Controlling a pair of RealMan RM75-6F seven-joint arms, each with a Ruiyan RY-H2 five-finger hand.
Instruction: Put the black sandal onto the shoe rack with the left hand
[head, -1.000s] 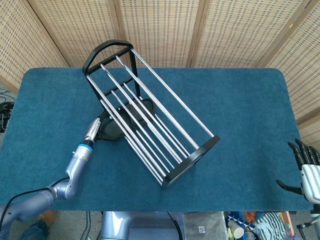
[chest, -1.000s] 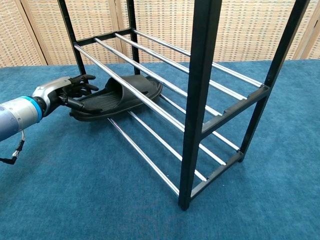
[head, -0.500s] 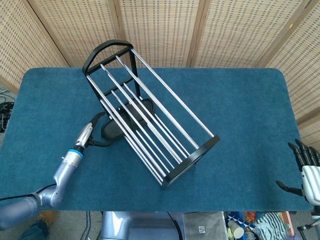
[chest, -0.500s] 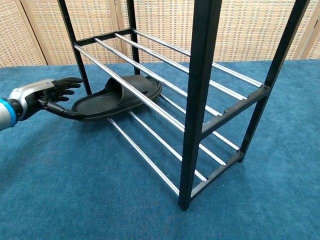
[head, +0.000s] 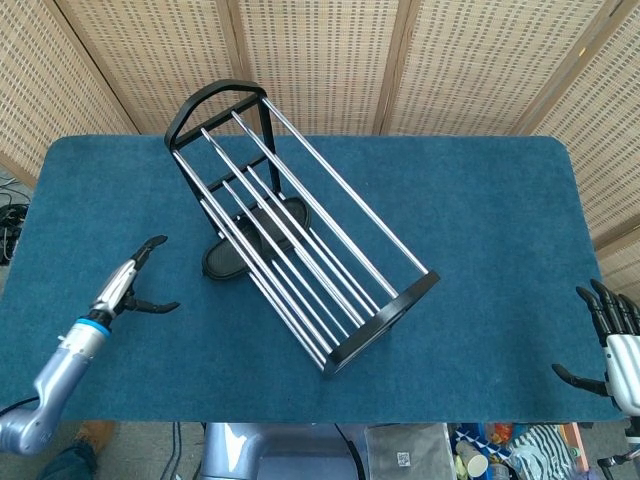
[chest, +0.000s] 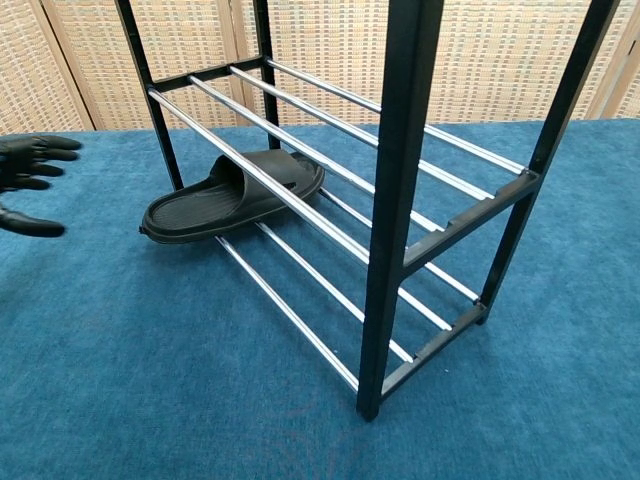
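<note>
Left hand (head: 130, 285), black-fingered on a silver forearm: low over the blue carpeted tabletop (head: 480, 230), near its left edge. Fingers spread, thumb apart from the rest, nothing held. In chest view only the fingertips (chest: 30, 160) show at the left border, spread and pointing right.

Black rubber slide sandal (chest: 232, 194): off to the right of those fingertips, apart from them, bare carpet between. Lies on the lower silver rails of the black-framed, chrome-railed two-tier shoe rack (head: 300, 225), sole down, broad strap over the front half. Ribbed heel end juts out past the outermost rail toward the left hand; toe end tucked under the upper tier. Long axis runs crosswise to the rails, heel pointing roughly back at the open fingers. In head view, sandal (head: 245, 245) mostly screened by the rails, heel showing at the rack's left side.

Judgement: sandal appears already seated on the rack; placement looks done, or nearly so. If any nudge is wanted, the heel is the reachable end, and a push along the long axis would drive it further under the upper tier.

Right hand (head: 615, 340): far right, off the table's lower right corner, well apart from rack and sandal. Fingers apart, nothing held. Left hand clearly the nearer of the two.
</note>
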